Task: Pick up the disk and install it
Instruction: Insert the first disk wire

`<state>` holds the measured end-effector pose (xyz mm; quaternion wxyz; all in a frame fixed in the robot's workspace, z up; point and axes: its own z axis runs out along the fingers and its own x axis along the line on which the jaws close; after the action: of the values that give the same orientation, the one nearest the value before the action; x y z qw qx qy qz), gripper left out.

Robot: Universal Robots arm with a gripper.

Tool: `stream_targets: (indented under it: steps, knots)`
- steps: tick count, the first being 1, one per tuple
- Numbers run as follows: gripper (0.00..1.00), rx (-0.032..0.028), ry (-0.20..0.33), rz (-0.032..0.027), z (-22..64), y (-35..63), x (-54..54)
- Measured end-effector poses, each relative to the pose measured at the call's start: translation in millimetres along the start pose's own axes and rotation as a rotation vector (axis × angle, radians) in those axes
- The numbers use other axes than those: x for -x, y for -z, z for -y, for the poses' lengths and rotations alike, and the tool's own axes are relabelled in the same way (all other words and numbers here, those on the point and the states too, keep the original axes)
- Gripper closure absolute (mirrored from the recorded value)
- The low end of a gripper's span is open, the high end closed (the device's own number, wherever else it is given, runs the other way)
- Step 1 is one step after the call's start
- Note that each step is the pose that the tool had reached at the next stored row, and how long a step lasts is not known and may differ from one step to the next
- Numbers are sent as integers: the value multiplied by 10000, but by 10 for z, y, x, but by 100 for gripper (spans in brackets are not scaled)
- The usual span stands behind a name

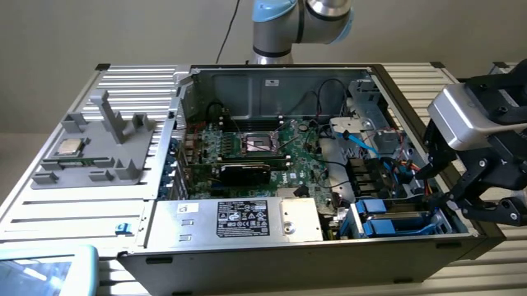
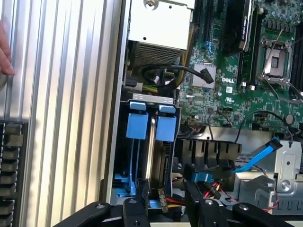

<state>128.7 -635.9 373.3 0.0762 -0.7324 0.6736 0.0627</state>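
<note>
Hovering over the drive bay (image 2: 151, 98), the fingers (image 2: 136, 211) gape apart, empty.

Arm (image 1: 300, 21) cut off at the exterior view's edge — label print (image 1: 245, 217) illegible.

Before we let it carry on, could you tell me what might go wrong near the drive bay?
1. The open gripper hangs by loose red wires and a blue cable; its fingers could snag them.
2. The case wall runs close beside the blue carriers, so a finger could strike it.
3. A person's hand is near the work area.
</note>
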Motion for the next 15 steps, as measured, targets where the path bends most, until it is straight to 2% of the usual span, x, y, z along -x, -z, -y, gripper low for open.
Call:
stream_targets:
  steps: [3, 6, 11, 15]
  knots:
    - [56, 0, 8, 12, 11, -32, -27]
    - [56, 12, 93, 82, 9, -73, -57]
    - [56, 113, 608, 138, 7, -144, -75]
    - [56, 129, 692, 155, 9, -151, -80]
